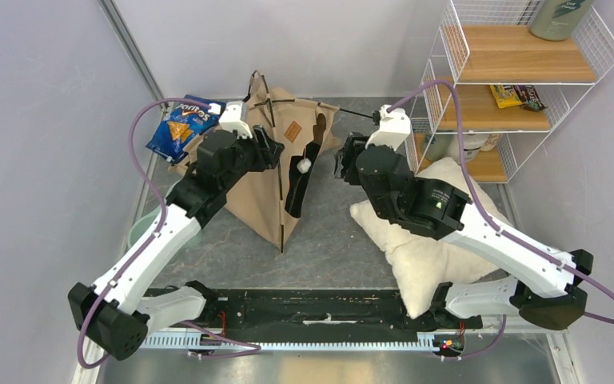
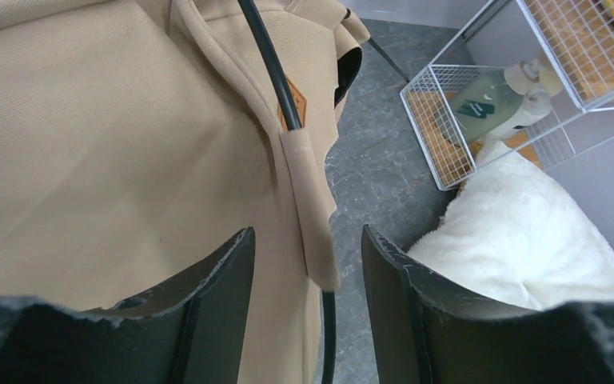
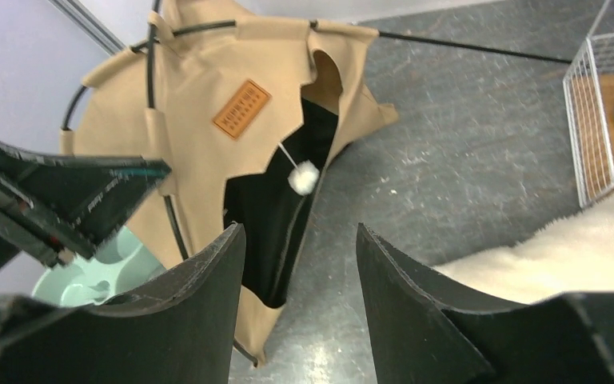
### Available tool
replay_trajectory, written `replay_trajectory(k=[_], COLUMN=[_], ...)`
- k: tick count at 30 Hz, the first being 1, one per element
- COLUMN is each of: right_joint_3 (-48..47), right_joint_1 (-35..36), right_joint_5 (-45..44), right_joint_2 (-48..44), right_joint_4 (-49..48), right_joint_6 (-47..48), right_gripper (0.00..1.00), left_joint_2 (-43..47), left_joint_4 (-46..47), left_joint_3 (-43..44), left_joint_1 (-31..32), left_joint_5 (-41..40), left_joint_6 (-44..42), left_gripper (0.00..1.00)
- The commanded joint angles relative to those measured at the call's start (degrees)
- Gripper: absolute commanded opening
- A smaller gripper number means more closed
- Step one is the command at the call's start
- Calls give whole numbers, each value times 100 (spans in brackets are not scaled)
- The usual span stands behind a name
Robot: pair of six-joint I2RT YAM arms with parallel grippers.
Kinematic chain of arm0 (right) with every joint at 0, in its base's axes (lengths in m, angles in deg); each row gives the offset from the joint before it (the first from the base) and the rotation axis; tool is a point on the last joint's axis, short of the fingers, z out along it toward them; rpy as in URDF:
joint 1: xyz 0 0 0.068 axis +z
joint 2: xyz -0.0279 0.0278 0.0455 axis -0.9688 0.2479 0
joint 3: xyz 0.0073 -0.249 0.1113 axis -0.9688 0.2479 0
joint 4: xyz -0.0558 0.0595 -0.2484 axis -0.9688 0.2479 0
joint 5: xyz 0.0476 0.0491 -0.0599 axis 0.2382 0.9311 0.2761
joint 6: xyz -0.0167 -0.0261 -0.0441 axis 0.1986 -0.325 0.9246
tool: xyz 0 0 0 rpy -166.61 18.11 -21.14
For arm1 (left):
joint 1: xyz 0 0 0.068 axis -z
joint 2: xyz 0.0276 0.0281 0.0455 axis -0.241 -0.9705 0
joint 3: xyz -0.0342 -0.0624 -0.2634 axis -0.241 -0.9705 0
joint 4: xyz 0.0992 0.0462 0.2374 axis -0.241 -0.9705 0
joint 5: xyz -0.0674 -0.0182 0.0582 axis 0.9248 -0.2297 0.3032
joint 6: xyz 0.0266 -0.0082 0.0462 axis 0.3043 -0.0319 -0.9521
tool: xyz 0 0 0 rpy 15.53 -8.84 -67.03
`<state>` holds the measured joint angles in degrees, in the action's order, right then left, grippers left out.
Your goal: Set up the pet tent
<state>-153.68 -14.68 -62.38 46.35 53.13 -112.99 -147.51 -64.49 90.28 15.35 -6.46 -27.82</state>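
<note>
The tan pet tent (image 1: 264, 180) lies half collapsed at the back middle of the table, with thin black poles (image 1: 268, 104), a brown label (image 1: 292, 131), a dark doorway and a white pompom (image 1: 305, 166). My left gripper (image 1: 270, 149) is open over the tent's top; in the left wrist view (image 2: 308, 264) a fabric sleeve (image 2: 312, 216) with a black pole (image 2: 276, 72) hangs between its fingers. My right gripper (image 1: 340, 164) is open and empty, just right of the doorway (image 3: 280, 216). The tent also shows in the right wrist view (image 3: 200, 120).
A fluffy white pillow (image 1: 424, 248) lies under the right arm. A white wire shelf (image 1: 512, 80) with bottles and snacks stands at the back right. A blue chip bag (image 1: 180, 126) lies at the back left, a pale green bowl (image 1: 140, 232) by the left arm.
</note>
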Motion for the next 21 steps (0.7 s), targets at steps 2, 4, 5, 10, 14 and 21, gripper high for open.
replay_trajectory(k=[2,4,5,10,14,21], right_joint_3=[230,250,251,232,175,-176], right_joint_1=[-6,-6,-6,-6,-6,-17], right_joint_5=[-276,-318,-336,-420,-443,-6], right_joint_2=[-319,-367,-382,-425,-431,-374], right_joint_4=[370,428,459,471,471,456], right_joint_6=[-502,-504,-504,-406,-332,4], right_gripper=[60,60,60,61,61,64], left_joint_2=[-457,-570,-593,-791,-951,-1003], left_joint_4=[507,500,497,227,-87,-43], left_joint_3=[462,531,551,717,961,1554], left_joint_1=[58,89,112,310,353,350], left_joint_5=[-314,-402,-448,-815,-1035,-1049], left_joint_6=[162,136,107,-468,-746,-1545], left_gripper=[52,47,46,44,24,2])
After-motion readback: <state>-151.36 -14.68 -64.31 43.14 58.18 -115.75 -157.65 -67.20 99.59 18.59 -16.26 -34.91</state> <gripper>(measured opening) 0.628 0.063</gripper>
